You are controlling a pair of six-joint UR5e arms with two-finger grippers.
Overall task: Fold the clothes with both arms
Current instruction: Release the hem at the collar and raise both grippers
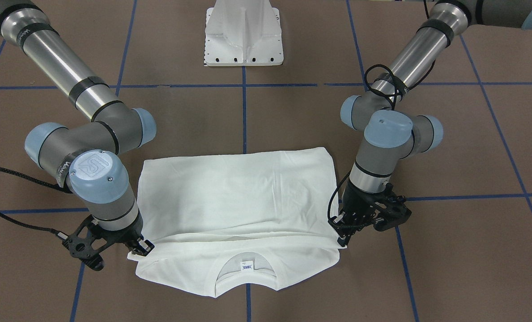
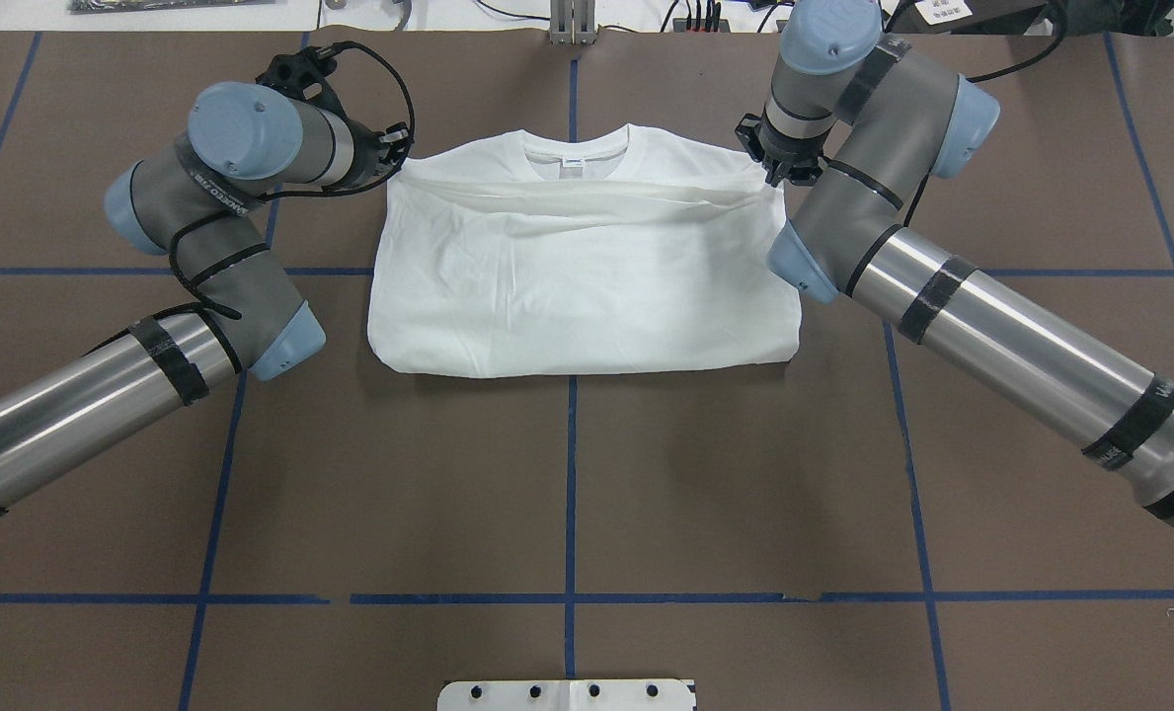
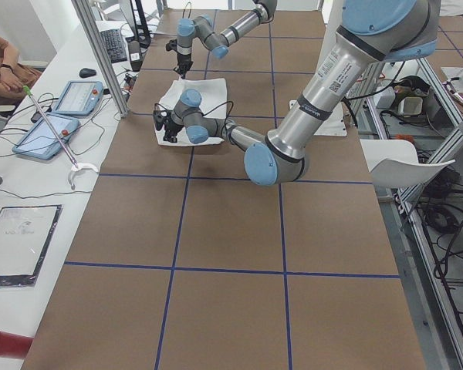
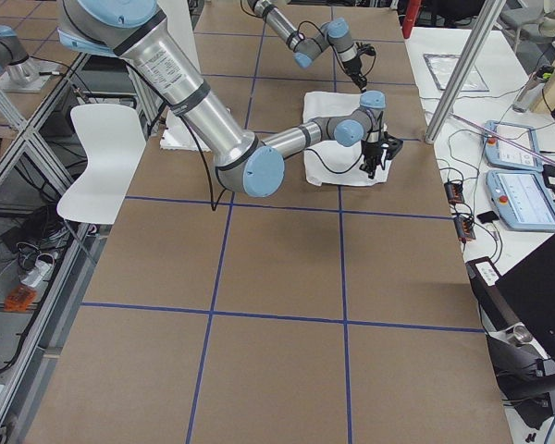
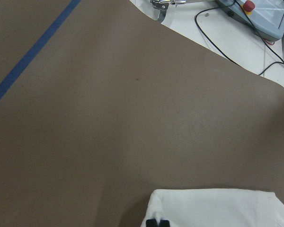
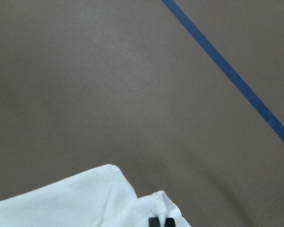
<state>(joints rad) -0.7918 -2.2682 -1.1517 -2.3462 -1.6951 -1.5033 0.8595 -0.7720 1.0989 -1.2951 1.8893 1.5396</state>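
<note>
While we hold the shirt [image 2: 587,286], it lies on the table [image 2: 587,474] in the upper middle of the overhead frame, its lower half doubled up toward the collar [image 2: 575,146]; the left end effector [image 2: 396,158] pinches the raised edge [image 2: 587,194] at its left end, the right end effector [image 2: 779,170] at its right end, tips pressed together on cloth in both wrist views; that edge runs side to side between them, just short of the collar further up the frame; each end effector sits nearest its own corner, so we judge the coming move a release of the edge.
</note>
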